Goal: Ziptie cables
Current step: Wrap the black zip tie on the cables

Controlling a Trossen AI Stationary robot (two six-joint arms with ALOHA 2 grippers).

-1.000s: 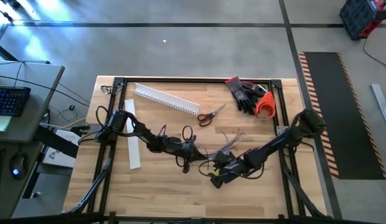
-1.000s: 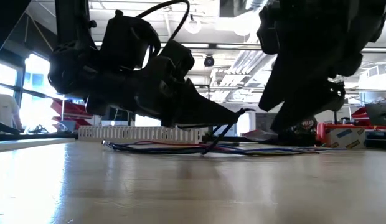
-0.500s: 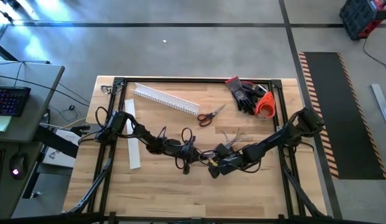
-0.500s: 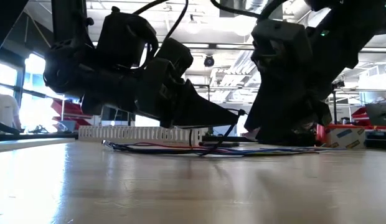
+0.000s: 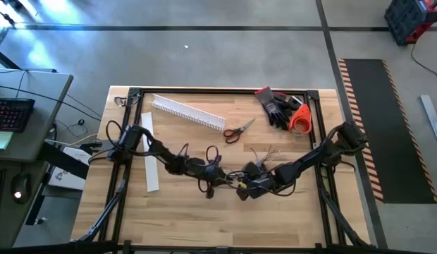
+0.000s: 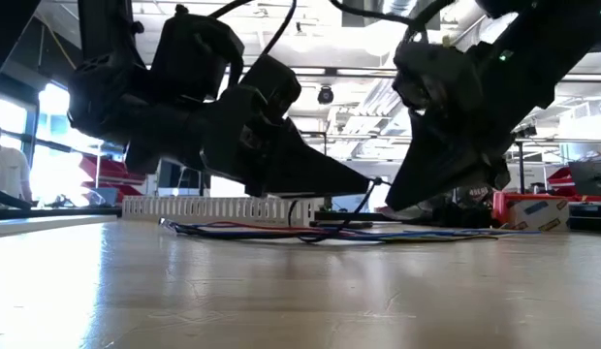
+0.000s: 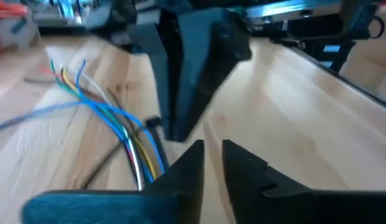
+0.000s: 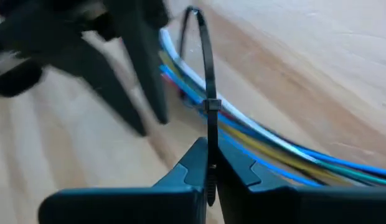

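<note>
The wooden surface [image 5: 176, 212] stands on a grey concrete floor, with a desk and keyboard at its left side. Two dark arms reach in from the sides and meet near the middle. Along the far edge lie one white slotted duct [image 5: 188, 112], one pair of red-handled scissors [image 5: 237, 131], a pair of dark gloves [image 5: 277, 107] and an orange roll [image 5: 299, 120]. One flat white strip [image 5: 149, 162] lies near the left arm.

The cables [image 8: 261, 140], a thin bundle of blue, yellow, green and white wires, lie flat near the middle between the two grippers. One black zip tie [image 8: 206, 93] is looped around them.

The right gripper [image 8: 209, 169] has its jaws closed on the tail of the zip tie. The left gripper [image 7: 213, 163] is just beside the bundle, its jaws a small gap apart with nothing between them.
</note>
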